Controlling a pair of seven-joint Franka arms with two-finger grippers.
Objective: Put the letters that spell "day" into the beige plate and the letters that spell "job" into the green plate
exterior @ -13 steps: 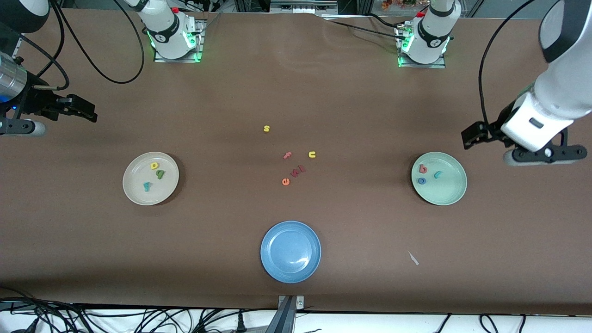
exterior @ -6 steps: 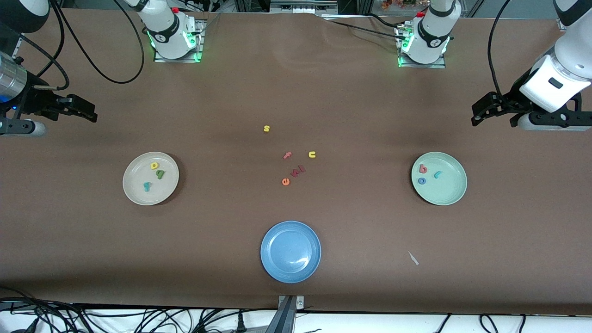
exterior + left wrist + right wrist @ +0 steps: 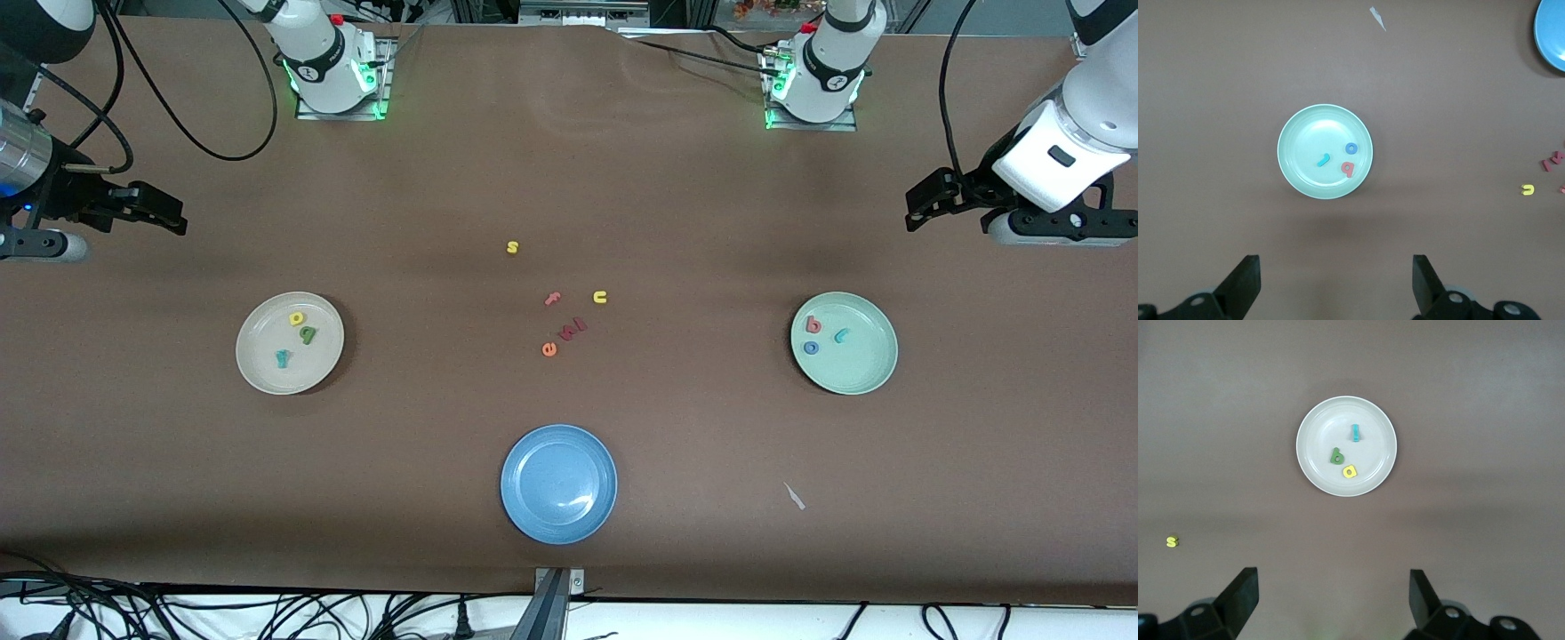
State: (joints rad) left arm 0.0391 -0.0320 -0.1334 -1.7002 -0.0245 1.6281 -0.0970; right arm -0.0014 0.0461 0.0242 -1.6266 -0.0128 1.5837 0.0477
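- Letters spelling "day" lie inside the round cream-beige plate [image 3: 290,343] toward the right arm's end of the table: green "d" [image 3: 308,335], yellow "a" [image 3: 297,317] and teal "y" [image 3: 282,358], each apart from the others.
- Letters spelling "job" lie inside the round pale mint-green plate [image 3: 844,343] toward the left arm's end of the table: pinkish-red "b" [image 3: 813,325], blue ring "o" [image 3: 811,348] just beside it, and teal hooked "j" [image 3: 841,335] a little apart.
- Left gripper [image 3: 929,204] hangs in the air over bare brown table [image 3: 569,160] near the table's edge at the left arm's end. Its fingers [image 3: 1243,283] are spread wide and hold nothing; the left wrist view looks down on the green plate.
- Right gripper [image 3: 160,213] hangs over bare table at the right arm's end. Its fingers [image 3: 1241,597] are likewise spread wide and empty; the right wrist view looks down on the beige plate.
- Loose letters rest mid-table between the two plates: yellow "s" [image 3: 512,247], pink "f" [image 3: 552,299], yellow "u" [image 3: 600,297], orange "e" [image 3: 548,349] and dark red pieces [image 3: 572,330] beside it.
- Round blue plate [image 3: 558,483] sits nearer the front camera than the loose letters, with nothing in it.
- Small pale scrap [image 3: 794,496] lies on the table nearer the front camera than the green plate.
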